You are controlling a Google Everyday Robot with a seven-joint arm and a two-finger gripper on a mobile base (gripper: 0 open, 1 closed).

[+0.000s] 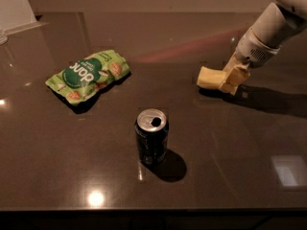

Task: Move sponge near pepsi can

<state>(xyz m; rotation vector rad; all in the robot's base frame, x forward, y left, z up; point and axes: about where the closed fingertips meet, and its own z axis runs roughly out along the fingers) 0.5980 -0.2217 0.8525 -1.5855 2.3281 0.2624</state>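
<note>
Sponge (209, 77) lies flat on the counter (249, 176), over toward the right edge and about midway between front and back. From my end, the gripper (232, 82) sits at its right end, touching or overlapping it, with the arm slanting up to the far right corner. I cannot tell whether it is clamped on the sponge or loose. The can (151, 143) stands upright near the middle of the front edge, well apart from the sponge. A green bag (88, 74) lies toward the left edge.

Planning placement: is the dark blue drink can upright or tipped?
Upright: can stands, silver top up. Gripper is at the pale yellow sponge.
</note>
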